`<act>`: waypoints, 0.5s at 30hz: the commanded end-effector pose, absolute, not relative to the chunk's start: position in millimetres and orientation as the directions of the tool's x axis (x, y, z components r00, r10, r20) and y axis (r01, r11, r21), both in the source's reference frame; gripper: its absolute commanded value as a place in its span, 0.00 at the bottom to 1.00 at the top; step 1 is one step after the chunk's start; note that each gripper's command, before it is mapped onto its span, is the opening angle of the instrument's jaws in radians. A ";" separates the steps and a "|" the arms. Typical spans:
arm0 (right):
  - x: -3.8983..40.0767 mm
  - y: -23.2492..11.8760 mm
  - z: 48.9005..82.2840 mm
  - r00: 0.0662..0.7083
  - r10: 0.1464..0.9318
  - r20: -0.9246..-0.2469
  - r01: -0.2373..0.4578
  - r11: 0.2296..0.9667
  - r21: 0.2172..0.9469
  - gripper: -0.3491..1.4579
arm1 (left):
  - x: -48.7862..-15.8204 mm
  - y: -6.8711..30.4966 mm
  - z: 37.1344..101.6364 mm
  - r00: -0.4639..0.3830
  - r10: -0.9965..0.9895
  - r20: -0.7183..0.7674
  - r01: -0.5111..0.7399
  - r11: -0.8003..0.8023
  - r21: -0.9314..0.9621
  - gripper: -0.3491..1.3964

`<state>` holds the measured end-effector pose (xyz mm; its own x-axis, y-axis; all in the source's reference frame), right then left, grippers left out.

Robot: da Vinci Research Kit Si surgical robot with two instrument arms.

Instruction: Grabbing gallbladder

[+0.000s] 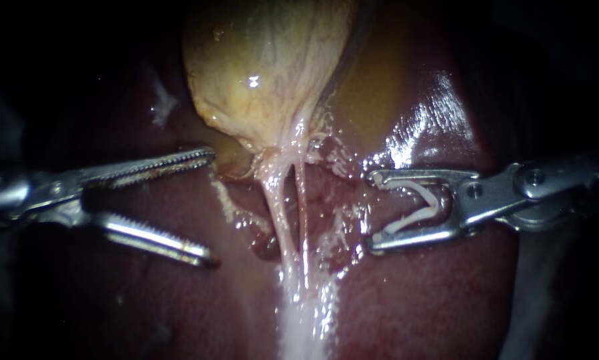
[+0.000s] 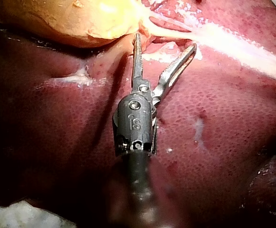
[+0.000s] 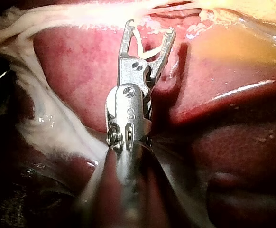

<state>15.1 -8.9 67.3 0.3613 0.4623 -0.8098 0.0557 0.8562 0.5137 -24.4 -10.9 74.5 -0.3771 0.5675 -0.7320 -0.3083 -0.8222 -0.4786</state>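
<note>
Pale yellow, sac-like gallbladder (image 1: pixel 266 67) lies at top centre on the glossy dark red liver (image 1: pixel 146 300), tapering into whitish strands (image 1: pixel 282 213). The left instrument (image 1: pixel 212 208) has its serrated metal jaws spread wide beside the gallbladder's neck, gripping nothing. The right instrument (image 1: pixel 374 211) holds a curved white clip (image 1: pixel 416 218) between its jaws, near the strands.

- I see the gallbladder (image 1: pixel 266 67) as a pale yellow-tan sac, wet and glossy, with fine streaks along its wall
- It lies on the dark red liver (image 1: pixel 419 300), and its rounded body tapers to a narrow neck
- It seems taut rather than slack, though the endoscope cuts off its far end
</note>
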 end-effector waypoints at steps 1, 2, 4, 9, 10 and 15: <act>15.1 -8.9 67.3 0.361 0.462 -0.810 0.056 0.856 0.514 0.47 | -24.4 -10.9 74.5 -0.377 0.567 -0.732 -0.308 -0.822 -0.478 0.68; 15.1 -8.9 67.3 0.361 0.462 -0.810 0.056 0.856 0.514 0.47 | -24.4 -10.9 74.5 -0.377 0.567 -0.732 -0.308 -0.822 -0.478 0.68; 15.1 -8.9 67.3 0.361 0.462 -0.810 0.056 0.856 0.514 0.47 | -24.6 -10.9 74.5 -0.377 0.568 -0.732 -0.309 -0.822 -0.478 0.68; 15.2 -8.9 67.3 0.361 0.462 -0.810 0.055 0.856 0.514 0.47 | -25.7 -10.5 74.9 -0.376 0.569 -0.731 -0.314 -0.821 -0.477 0.67; 15.2 -8.9 67.3 0.361 0.462 -0.810 0.055 0.856 0.514 0.47 | -26.0 -10.4 75.1 -0.376 0.570 -0.731 -0.315 -0.820 -0.477 0.67; 15.2 -8.9 67.3 0.361 0.462 -0.810 0.055 0.856 0.514 0.47 | -27.1 -9.7 76.2 -0.376 0.570 -0.731 -0.319 -0.820 -0.475 0.65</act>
<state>15.2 -8.9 67.3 0.3612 0.4626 -0.8096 0.0547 0.8563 0.5137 -27.3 -9.5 76.5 -0.3751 0.5686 -0.7321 -0.3164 -0.8209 -0.4755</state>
